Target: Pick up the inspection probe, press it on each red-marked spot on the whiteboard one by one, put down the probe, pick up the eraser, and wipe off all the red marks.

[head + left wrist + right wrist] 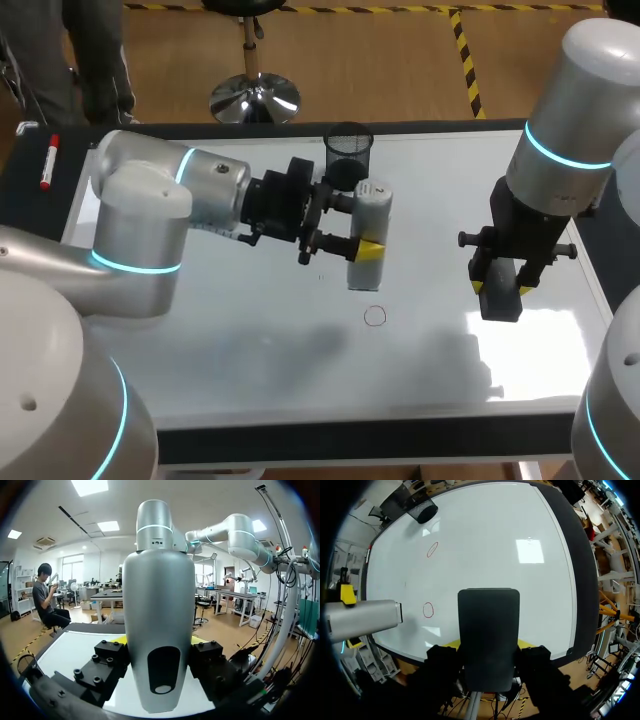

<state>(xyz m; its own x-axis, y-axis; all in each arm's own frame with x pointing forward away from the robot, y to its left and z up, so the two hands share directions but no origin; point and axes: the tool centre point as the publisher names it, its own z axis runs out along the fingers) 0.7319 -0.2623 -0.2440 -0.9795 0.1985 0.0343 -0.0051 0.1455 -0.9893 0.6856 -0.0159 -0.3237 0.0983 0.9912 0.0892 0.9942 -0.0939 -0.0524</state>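
Observation:
My left gripper [358, 237] is shut on the silver inspection probe [370, 225], holding it over the middle of the whiteboard [250, 340]. In the left wrist view the probe [159, 625] fills the gap between the fingers of the left gripper [159, 642]. A red circle [375, 316] lies just past the probe's lower end. My right gripper [500, 287] hangs over the board's right side, shut on the black eraser [501, 300]. In the right wrist view the eraser [488, 635] sits in the right gripper [488, 645]. Two red marks [428, 610] [432, 549] show there, the nearer one beside the probe [362, 619].
A black mesh cup [348, 150] stands at the board's far edge behind the probe. A red marker [48, 162] lies on the dark border at the far left. The board's front half is bare white but for the red circle.

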